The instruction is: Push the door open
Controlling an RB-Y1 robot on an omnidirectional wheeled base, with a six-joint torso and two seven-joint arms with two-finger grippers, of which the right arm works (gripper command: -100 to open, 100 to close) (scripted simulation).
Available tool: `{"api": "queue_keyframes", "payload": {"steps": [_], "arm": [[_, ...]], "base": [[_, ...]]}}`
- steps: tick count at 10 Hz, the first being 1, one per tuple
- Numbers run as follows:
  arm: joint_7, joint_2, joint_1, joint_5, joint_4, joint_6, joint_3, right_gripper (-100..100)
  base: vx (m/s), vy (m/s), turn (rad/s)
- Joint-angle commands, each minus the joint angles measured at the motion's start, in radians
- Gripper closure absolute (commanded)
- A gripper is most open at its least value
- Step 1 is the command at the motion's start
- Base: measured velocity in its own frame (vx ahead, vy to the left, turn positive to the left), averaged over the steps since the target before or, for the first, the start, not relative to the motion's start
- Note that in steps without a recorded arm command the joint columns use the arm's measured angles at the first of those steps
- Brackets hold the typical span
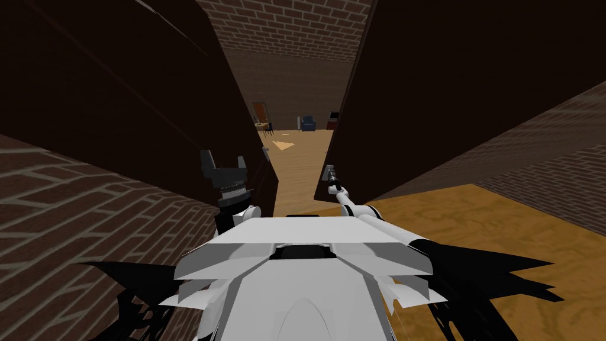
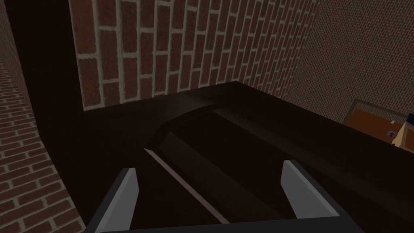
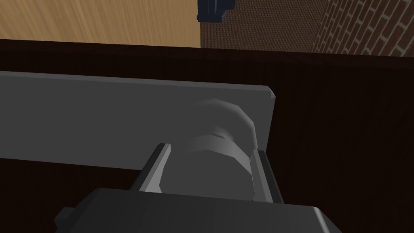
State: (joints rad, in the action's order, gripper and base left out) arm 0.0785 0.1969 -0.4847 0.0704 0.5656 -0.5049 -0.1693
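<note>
The right gripper (image 3: pixel 211 150) is clamped on a grey knob (image 3: pixel 222 121), one finger pressing each side. The knob sits at the end of a grey plate (image 3: pixel 101 117) on the dark brown door (image 3: pixel 343 141). Past the door's edge lie wooden floor (image 3: pixel 101 20) and a blue armchair (image 3: pixel 213 9). The head view adds that the door stands ajar, with a gap between it and a second dark leaf (image 1: pixel 118 89). There the left gripper (image 1: pixel 223 158) is raised, fingers apart. Its wrist view shows a brick wall (image 2: pixel 182 44) beyond.
</note>
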Motion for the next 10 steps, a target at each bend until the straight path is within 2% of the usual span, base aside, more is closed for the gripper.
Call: {"api": "queue_keyframes", "payload": {"steps": [1,3,4,5,7,8,9,10], "arm": [[-0.006,0.020,-0.001,0.008,-0.009,-0.009,-0.024,100],[-0.006,0.020,-0.001,0.008,-0.009,-0.009,-0.024,100],[-0.016,0.029,0.002,0.016,-0.012,-0.009,-0.046,100],[-0.018,0.031,0.003,0.018,-0.012,-0.009,-0.051,100],[-0.018,0.031,0.003,0.018,-0.012,-0.009,-0.051,100],[-0.027,0.039,0.006,0.025,-0.015,-0.009,-0.071,100],[-0.027,0.039,0.006,0.025,-0.015,-0.009,-0.071,100],[-0.033,0.044,0.008,0.031,-0.017,-0.009,-0.085,100]], "base": [[0.193,0.137,-0.060],[0.097,0.035,-0.037],[0.161,0.043,-0.026],[0.175,0.094,-0.062],[0.069,0.047,-0.029],[0.118,0.088,-0.043],[0.139,0.098,-0.060],[0.153,0.097,-0.053]]}}
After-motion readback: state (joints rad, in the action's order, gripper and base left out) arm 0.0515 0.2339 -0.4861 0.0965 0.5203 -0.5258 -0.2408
